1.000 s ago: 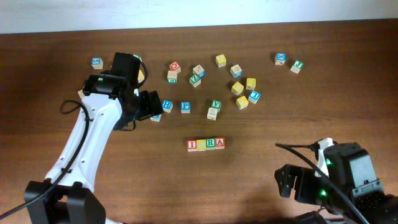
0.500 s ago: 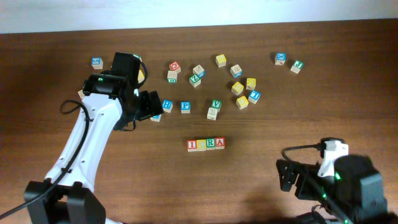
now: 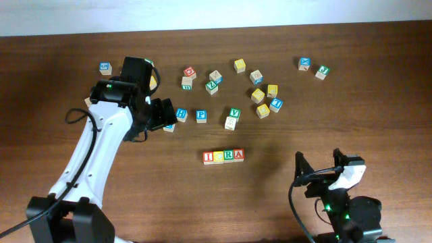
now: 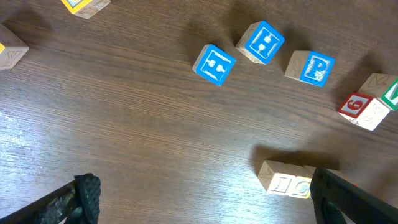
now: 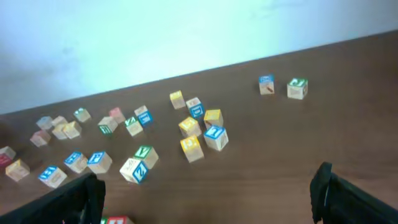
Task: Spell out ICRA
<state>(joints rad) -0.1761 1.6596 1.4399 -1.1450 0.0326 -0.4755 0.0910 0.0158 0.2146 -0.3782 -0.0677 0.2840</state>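
Note:
A row of four letter blocks reading I, C, R, A lies at the table's middle. Its left end shows in the left wrist view, and a red corner of it shows at the bottom edge of the right wrist view. My left gripper is open and empty, above the wood to the upper left of the row; its fingers frame bare table in the left wrist view. My right gripper is open and empty, at the front right, tilted up and facing the far blocks.
Several loose letter blocks are scattered across the far half of the table, such as a blue P block, a yellow block and a pair at the far right. Two blue blocks lie near my left gripper.
My right gripper has moved away from the front edge toward the far side and tilted up. The left arm and the blocks have not moved.

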